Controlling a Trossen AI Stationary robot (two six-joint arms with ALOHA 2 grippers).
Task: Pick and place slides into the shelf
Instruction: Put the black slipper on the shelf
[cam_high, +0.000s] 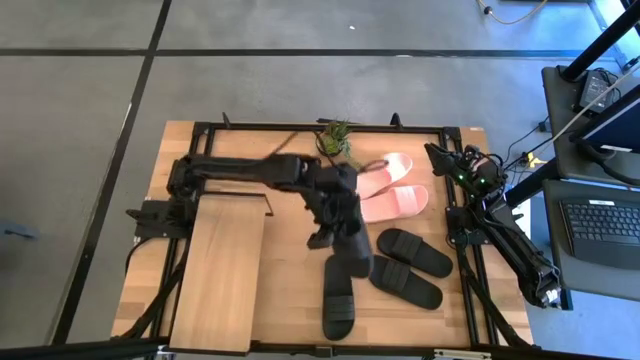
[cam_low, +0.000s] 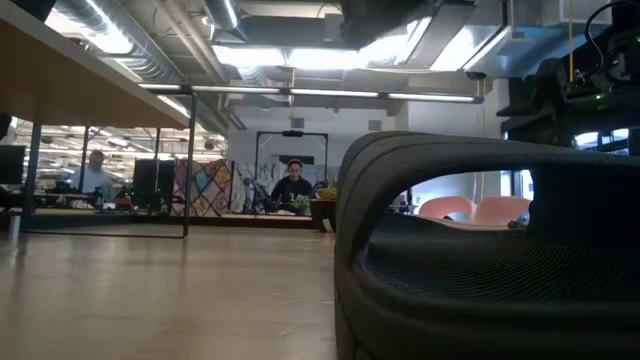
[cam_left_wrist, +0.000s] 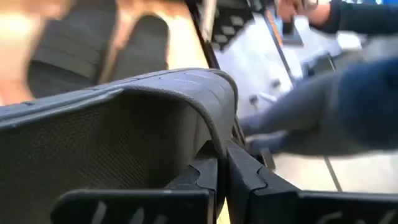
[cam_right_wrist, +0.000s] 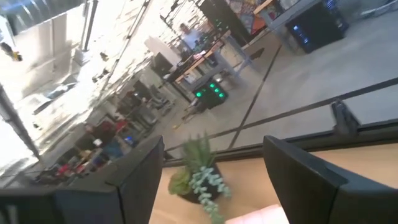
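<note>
Slides lie on the worktop (cam_high: 290, 300): the shelf (cam_high: 218, 270) at 8 o'clock, two pink slides (cam_high: 392, 190) at 1 o'clock, one black slide (cam_high: 352, 255) at centre pinched by the left hand (cam_high: 348, 238); right hand (cam_right_wrist: 214, 174) spread at 2 o'clock.

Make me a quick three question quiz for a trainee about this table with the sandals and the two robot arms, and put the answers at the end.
1. True or false: the left hand is shut on the strap of a matte black slide sandal.
2. How many pale pink slide sandals lie on the table?
3. Multiple choice: the light-wood shelf plank currently holds A) two black slides, B) one pink slide, C) no slides.

Key
1. True; its fingers pinch the strap's edge.
2. Two, side by side near the small green potted plant.
3. C; the right hand waits open at the table's right edge.
</note>
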